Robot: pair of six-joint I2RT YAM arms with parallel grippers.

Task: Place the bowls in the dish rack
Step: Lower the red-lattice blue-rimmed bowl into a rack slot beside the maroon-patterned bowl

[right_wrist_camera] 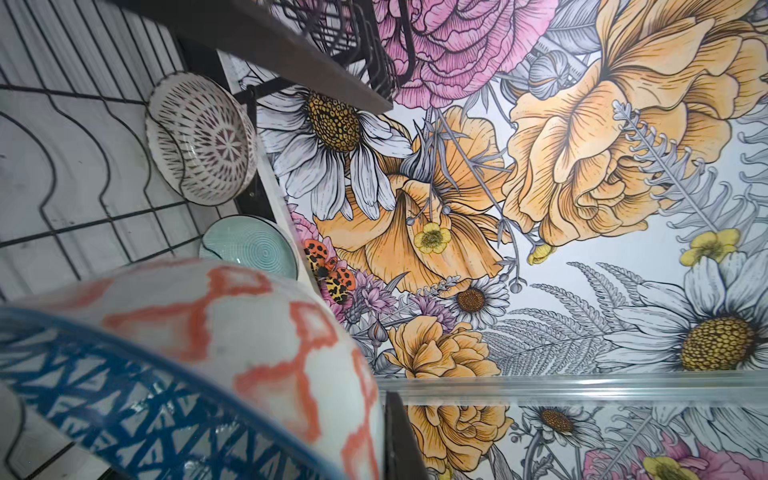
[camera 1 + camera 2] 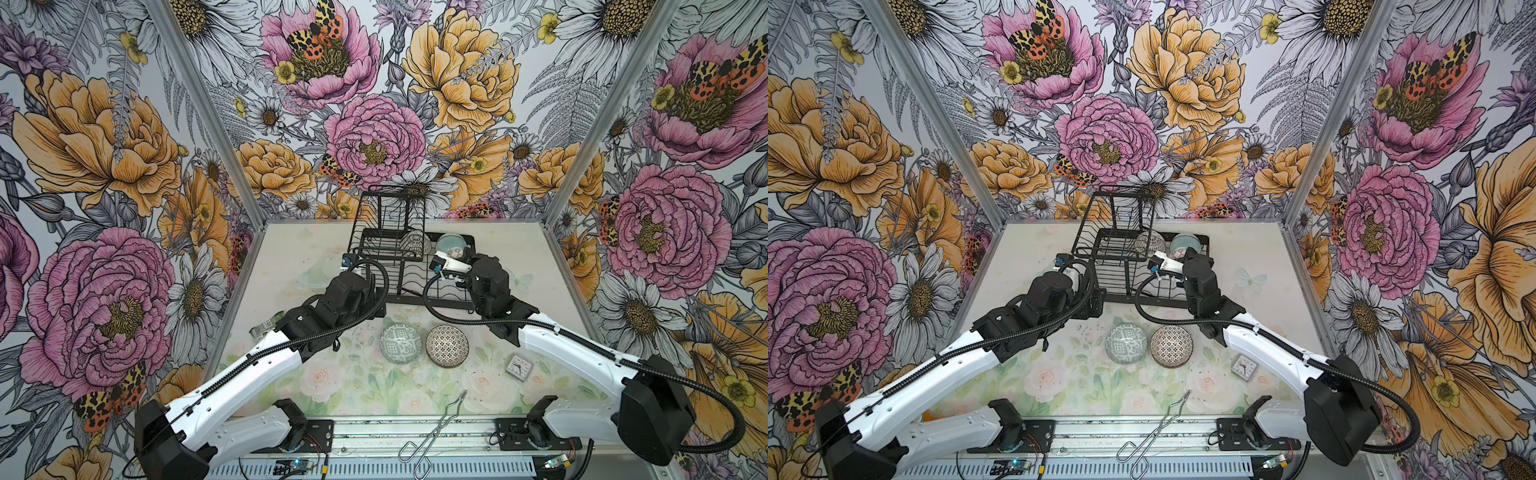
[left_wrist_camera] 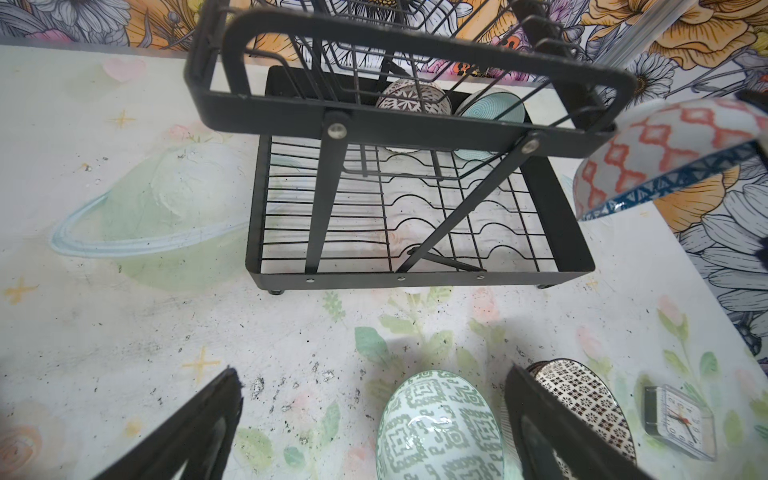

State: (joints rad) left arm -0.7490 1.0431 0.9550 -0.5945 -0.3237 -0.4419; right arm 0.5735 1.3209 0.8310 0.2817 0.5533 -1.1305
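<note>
The black wire dish rack [image 2: 467, 240] [image 2: 1100, 296] stands at the back middle of the table. A white bowl with dark pattern [image 2: 415, 241] [image 1: 199, 141] and a mint bowl [image 2: 452, 242] [image 1: 249, 245] stand on edge at its far end. My right gripper [image 1: 370, 419] is shut on the rim of a bowl with orange lattice and blue triangles [image 2: 457, 252] [image 3: 665, 153] [image 1: 249, 332], held tilted over the rack's right side. My left gripper [image 3: 372, 374] hangs open above the table in front of the rack. A grey-green patterned bowl [image 2: 401, 343] [image 3: 440, 428] and a black-white dotted bowl [image 2: 446, 345] [image 3: 582, 399] sit side by side on the table.
A small square clock [image 2: 519, 365] [image 3: 677, 419] lies right of the dotted bowl. Metal tongs [image 2: 436, 428] lie at the table's front edge. Flowered walls close in the table on the left, right and back.
</note>
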